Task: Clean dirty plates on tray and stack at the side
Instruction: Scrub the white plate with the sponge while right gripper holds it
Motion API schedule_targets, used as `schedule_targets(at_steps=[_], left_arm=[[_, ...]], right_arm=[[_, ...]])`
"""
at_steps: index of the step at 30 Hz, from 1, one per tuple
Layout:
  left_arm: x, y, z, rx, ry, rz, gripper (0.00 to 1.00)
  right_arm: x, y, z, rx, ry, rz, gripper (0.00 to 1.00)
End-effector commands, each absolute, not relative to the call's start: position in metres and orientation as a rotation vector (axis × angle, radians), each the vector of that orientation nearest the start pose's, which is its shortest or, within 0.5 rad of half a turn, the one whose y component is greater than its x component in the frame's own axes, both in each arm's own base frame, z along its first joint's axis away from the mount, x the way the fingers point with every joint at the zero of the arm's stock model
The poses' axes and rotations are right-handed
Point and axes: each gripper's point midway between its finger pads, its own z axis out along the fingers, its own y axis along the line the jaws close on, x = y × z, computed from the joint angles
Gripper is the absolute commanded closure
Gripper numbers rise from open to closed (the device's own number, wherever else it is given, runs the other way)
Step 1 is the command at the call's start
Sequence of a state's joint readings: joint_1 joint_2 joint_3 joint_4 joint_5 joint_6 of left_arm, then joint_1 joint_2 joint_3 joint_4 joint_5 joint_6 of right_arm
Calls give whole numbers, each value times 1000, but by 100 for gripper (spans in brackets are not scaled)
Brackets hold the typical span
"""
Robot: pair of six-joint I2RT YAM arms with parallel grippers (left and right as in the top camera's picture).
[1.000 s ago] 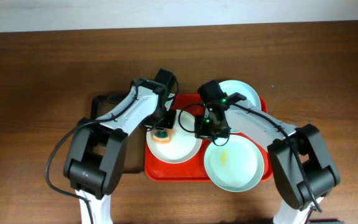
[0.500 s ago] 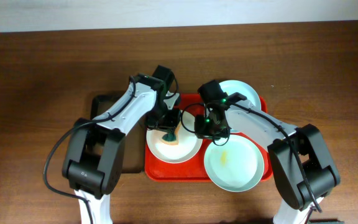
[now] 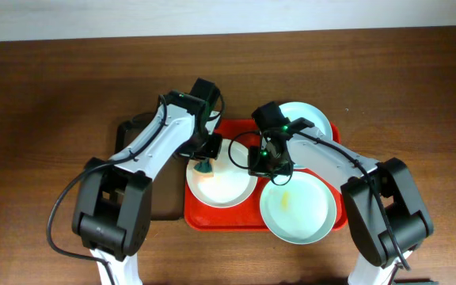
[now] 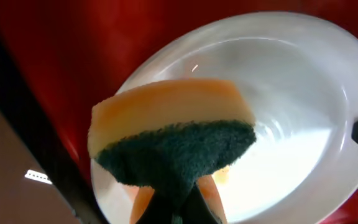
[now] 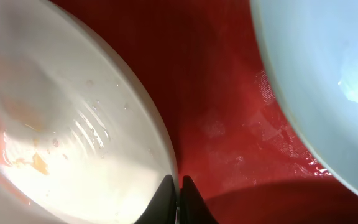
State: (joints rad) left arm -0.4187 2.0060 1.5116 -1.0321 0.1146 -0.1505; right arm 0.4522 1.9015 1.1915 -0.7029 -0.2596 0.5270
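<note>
Tray (image 3: 240, 128): set on table (image 3: 46, 87); three plates are carried on it.
First plate (image 3: 226, 188): lies under left gripper (image 4: 178, 202), by which sponge (image 4: 169, 134) is held above it; its rim is pinched by right gripper (image 5: 179, 190).
Second plate (image 3: 301, 212): placed right of right gripper, overhanging tray's front edge.
Third plate (image 3: 313, 119): placed behind right gripper.
Smaller tray (image 3: 127, 129): placed left of left gripper.

No text, brand, number or sign can be read in any view. A small white mark (image 4: 39, 177) is seen just beyond the left edge of the red tray (image 4: 73, 37), but it is too blurred to be made out.
</note>
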Motion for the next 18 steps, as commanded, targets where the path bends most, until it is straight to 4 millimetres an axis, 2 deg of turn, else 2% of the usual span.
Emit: schedule_targets(at_steps=[1,6,8,10,12,15,18], left_arm=[[339,-171,31,386,3087,-192,100],[328,-167,-4,310,3086,-210,100],[316,-185,-9,323,3101,-391,100],[304,-209,0,336,3110,-648,100],[301,-231,16,387,3067,-876,100],[321,-232,42,377,2992,-904,100],[342,-217,77,342,2930,-808,100]], right_arm=[[310,200,8,95,3100,473,96],[311,201,8,94,3098,473,96],[311,201,8,94,3098,474,96],[311,201,8,95,3097,475,96],[311,201,8,95,3098,474,96],[311,201,8,94,3098,474,96],[311,201,8,94,3098,474,96]])
